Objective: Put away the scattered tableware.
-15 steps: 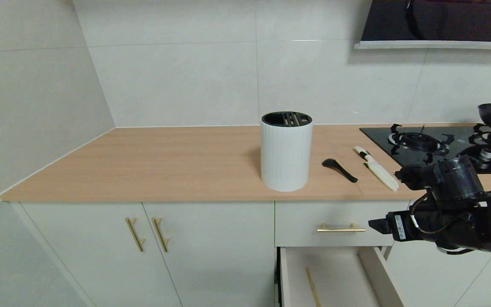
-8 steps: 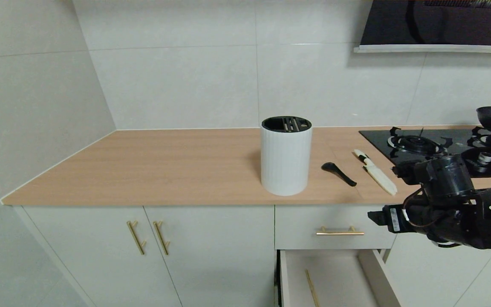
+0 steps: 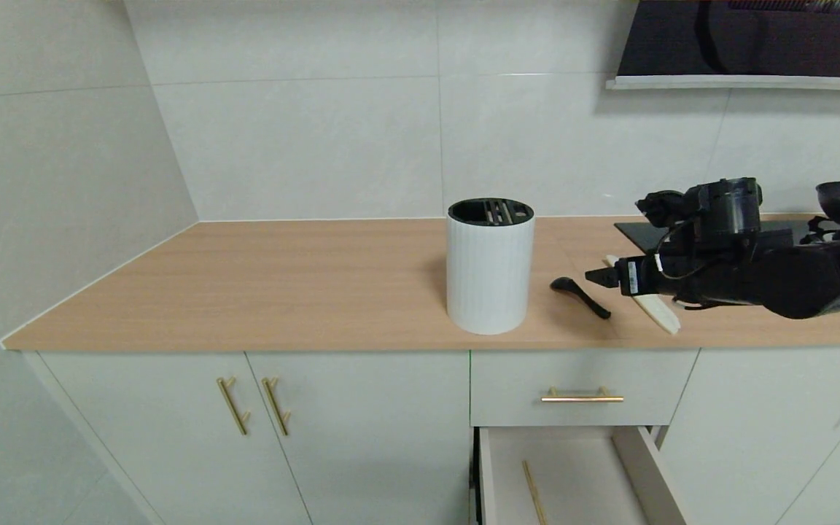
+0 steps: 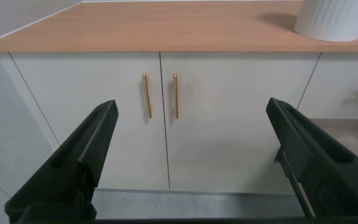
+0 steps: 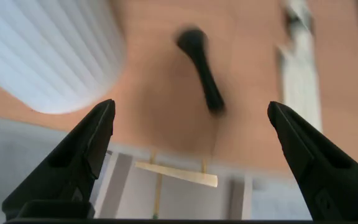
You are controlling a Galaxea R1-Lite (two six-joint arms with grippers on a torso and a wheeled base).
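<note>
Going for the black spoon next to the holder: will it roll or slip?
The spoon looks stiff and light, likely plastic, so it should lift without bending. Its thin handle lies low on the counter, so it may skid or pivot if nudged. The rounded bowl might rock, not roll.

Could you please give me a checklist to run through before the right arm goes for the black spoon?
1. Right gripper open: ok, fingers spread wide.
2. Black spoon lying free on the countertop: ok, nothing touches it.
3. Black spoon framed between the fingers: ok, by the right wrist view.
4. White knife clear of the descent: cannot tell; the arm covers part of it.
5. White holder upright, open-topped: ok.
6. Left gripper out of the way: ok, open, facing the cabinet doors.
</note>
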